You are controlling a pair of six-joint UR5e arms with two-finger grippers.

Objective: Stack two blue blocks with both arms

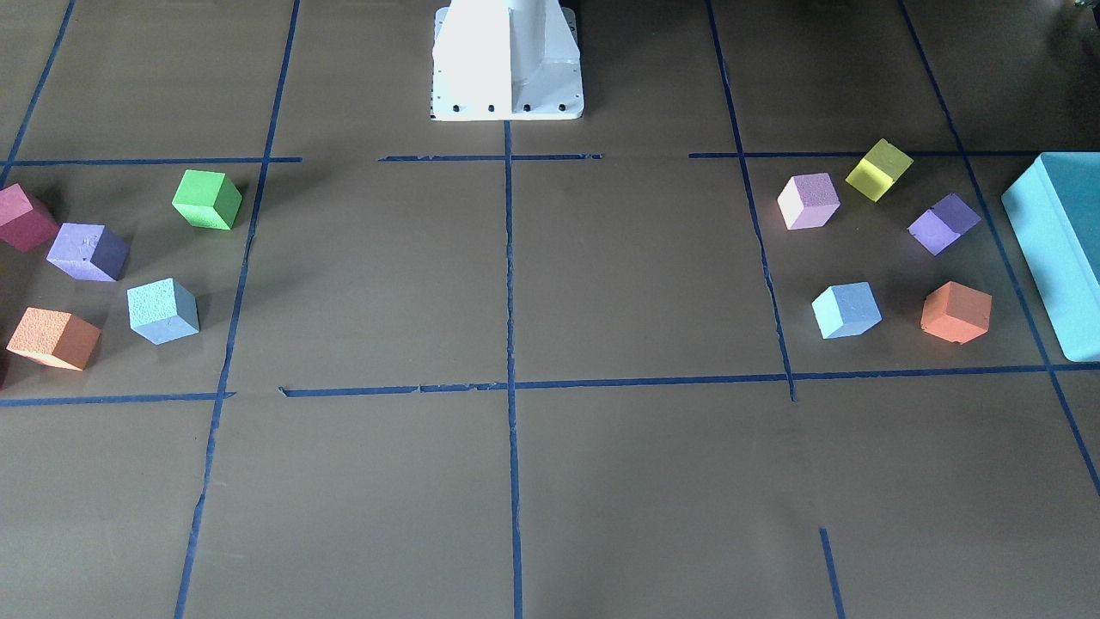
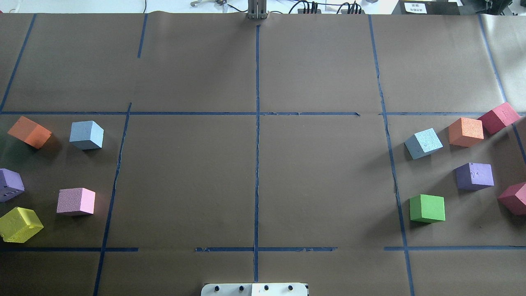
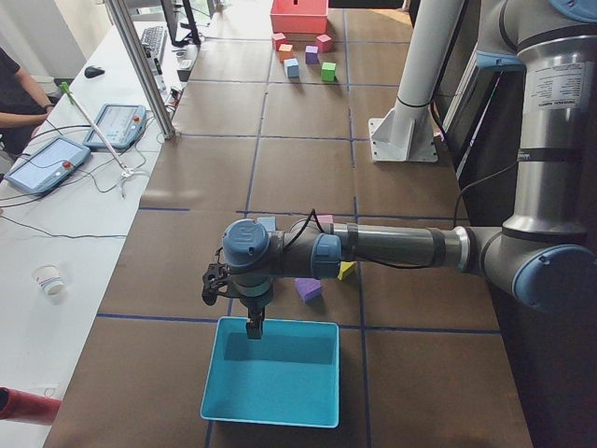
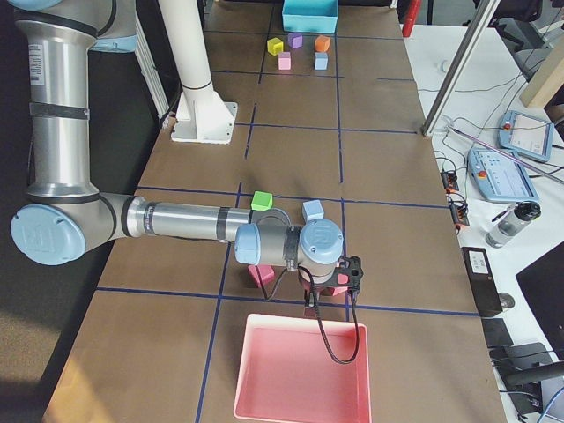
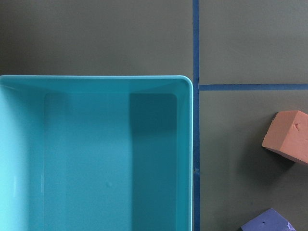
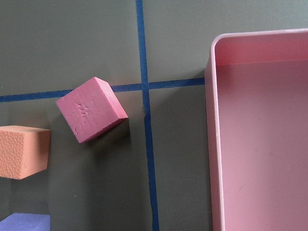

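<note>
One pale blue block (image 2: 86,135) lies on the robot's left side of the table, among other cubes. The other blue block (image 2: 423,143) lies on the right side. Both also show in the front view, one at view right (image 1: 846,310) and one at view left (image 1: 163,310). The left gripper (image 3: 254,327) shows only in the exterior left view, hanging over the teal box (image 3: 270,417). The right gripper (image 4: 310,310) shows only in the exterior right view, over the edge of the pink tray (image 4: 291,370). I cannot tell whether either gripper is open or shut. Neither wrist view shows fingers.
Orange (image 2: 29,131), violet (image 2: 10,185), pink (image 2: 76,201) and yellow (image 2: 20,224) cubes surround the left blue block. Orange (image 2: 465,131), crimson (image 2: 498,118), violet (image 2: 474,176) and green (image 2: 427,208) cubes surround the right one. The white pedestal base (image 1: 507,60) stands at the table's robot side.
</note>
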